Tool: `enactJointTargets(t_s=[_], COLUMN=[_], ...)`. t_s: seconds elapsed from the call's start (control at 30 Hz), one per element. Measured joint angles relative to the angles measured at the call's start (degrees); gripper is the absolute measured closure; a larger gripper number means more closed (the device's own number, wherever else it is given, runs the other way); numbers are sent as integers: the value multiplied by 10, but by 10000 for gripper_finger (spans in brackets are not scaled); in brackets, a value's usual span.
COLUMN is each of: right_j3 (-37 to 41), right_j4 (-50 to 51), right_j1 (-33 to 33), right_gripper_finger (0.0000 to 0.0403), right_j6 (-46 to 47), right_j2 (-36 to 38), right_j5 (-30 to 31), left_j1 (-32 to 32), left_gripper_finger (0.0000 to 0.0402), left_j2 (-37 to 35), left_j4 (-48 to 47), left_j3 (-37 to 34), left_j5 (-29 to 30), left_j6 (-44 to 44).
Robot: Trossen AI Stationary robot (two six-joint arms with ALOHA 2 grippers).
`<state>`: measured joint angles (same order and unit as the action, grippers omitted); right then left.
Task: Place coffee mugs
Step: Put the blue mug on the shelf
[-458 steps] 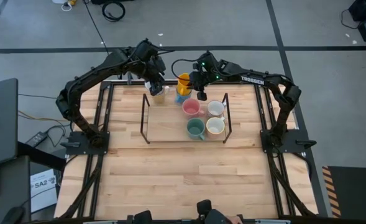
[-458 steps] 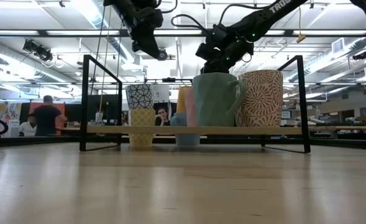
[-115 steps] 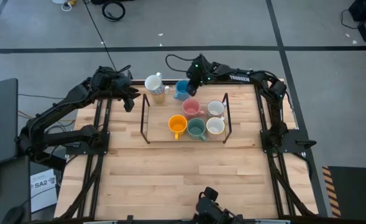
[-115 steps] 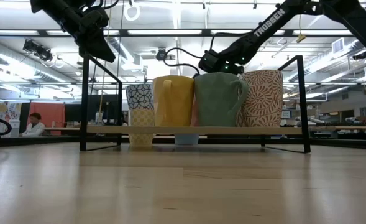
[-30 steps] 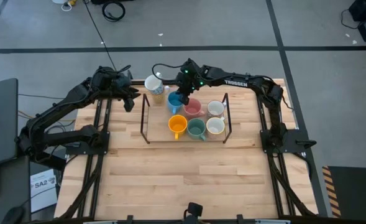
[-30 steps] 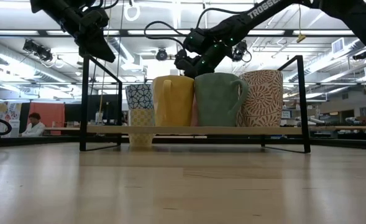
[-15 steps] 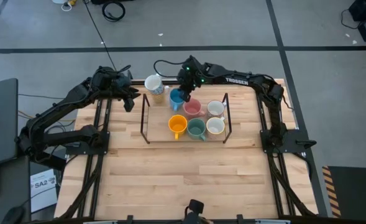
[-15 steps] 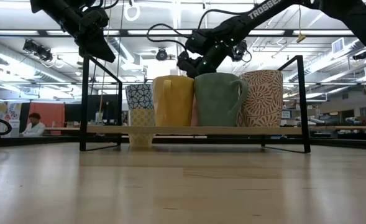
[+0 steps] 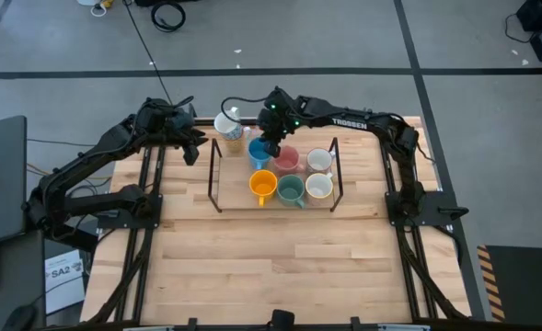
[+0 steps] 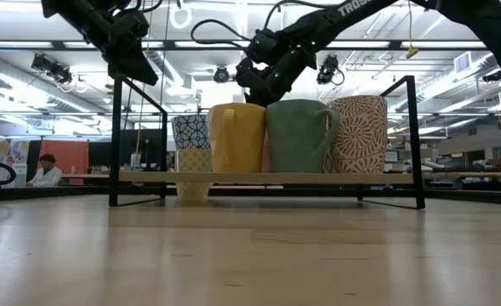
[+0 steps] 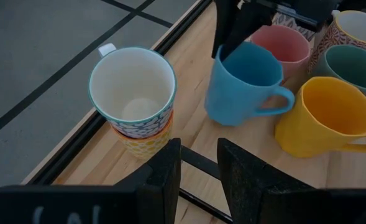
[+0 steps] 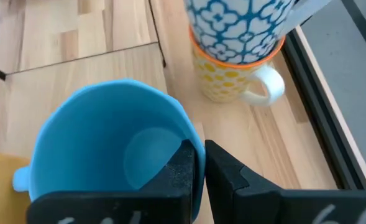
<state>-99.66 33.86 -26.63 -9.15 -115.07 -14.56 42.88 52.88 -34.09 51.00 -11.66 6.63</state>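
Pale wooden slats make up the surface, with a low black wire rack standing toward its far side. And the right end effector has its fingers pinched tight on the rim of the round blue ceramic mug, one finger inside the wall and one outside, the mug tipped and held at the rack's far-left part. Just beside it sits the pink mug. Nearer the front row stand the orange mug, the green mug and a patterned cream mug, with another white mug behind that one. Outside the rack, at the surface's far edge, a blue-and-white patterned mug is stacked in a yellow dotted mug. Over on the left, the left end effector hangs above the far-left edge, its fingers parted with nothing between them, looking toward the stack
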Motion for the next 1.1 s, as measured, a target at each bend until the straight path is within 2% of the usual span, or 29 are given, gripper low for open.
enactJointTargets(t_s=[0.37, 1.1], right_j3=[0, 0], right_j4=[8, 28], right_j1=[6, 5], right_gripper_finger=[373, 367], right_j6=[-15, -14], right_j2=[0, -1], right_j5=[34, 29], left_j1=[0, 0], left_gripper_finger=[290, 290], left_j2=[0, 0], left_j4=[0, 0], left_j3=[0, 0], left_j5=[0, 0], left_j6=[0, 0])
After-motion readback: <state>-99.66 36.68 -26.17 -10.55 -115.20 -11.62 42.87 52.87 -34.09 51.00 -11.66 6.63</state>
